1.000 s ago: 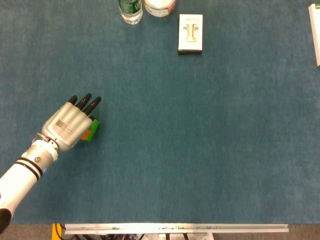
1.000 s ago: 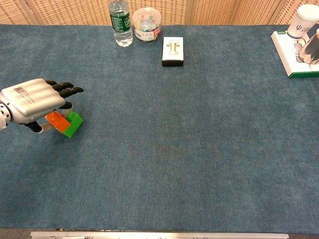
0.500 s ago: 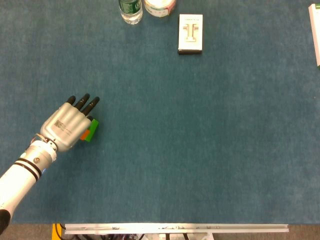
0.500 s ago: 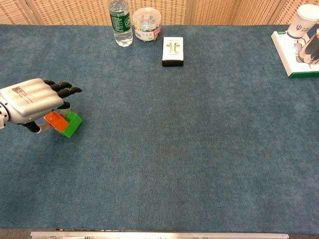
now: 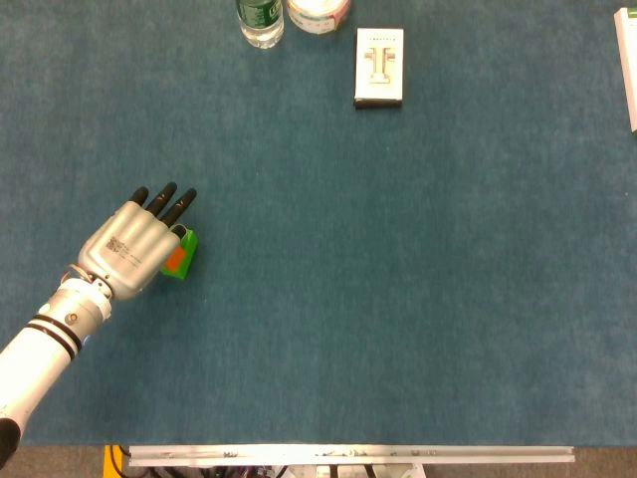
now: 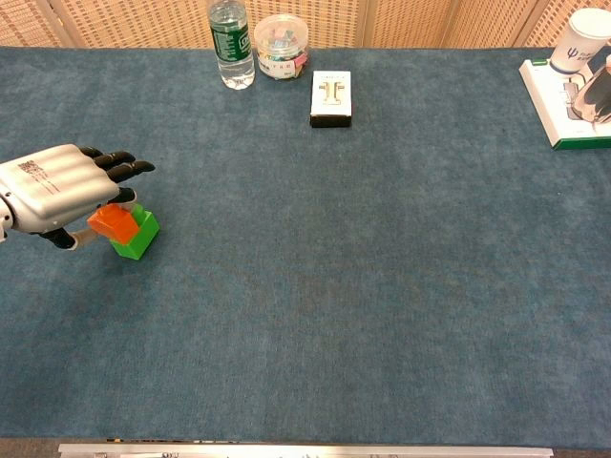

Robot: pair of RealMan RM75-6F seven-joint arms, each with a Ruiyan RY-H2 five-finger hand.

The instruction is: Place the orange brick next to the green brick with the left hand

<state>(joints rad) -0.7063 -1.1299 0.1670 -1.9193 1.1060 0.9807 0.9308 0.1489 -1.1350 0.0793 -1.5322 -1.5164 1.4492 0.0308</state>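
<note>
My left hand [image 6: 59, 187] hovers at the table's left side, fingers stretched out over the bricks. The orange brick [image 6: 115, 221] sits under the fingers, pinched against the thumb, and looks slightly raised and tilted. It touches the left side of the green brick [image 6: 140, 237], which lies on the blue cloth. In the head view the left hand [image 5: 134, 244] covers most of the orange brick [image 5: 175, 261]; only a strip of the green brick [image 5: 188, 249] shows to its right. My right hand appears in neither view.
A water bottle [image 6: 230, 43], a clear jar [image 6: 281, 43] and a white box [image 6: 330, 97] stand along the far edge. A white tray [image 6: 549, 105] with a cup [image 6: 580, 38] sits at the far right. The table's front rail [image 6: 305, 448] runs along the bottom.
The left hand has drifted slightly up and away. The orange brick rose with it, still tilted against the green brick.
</note>
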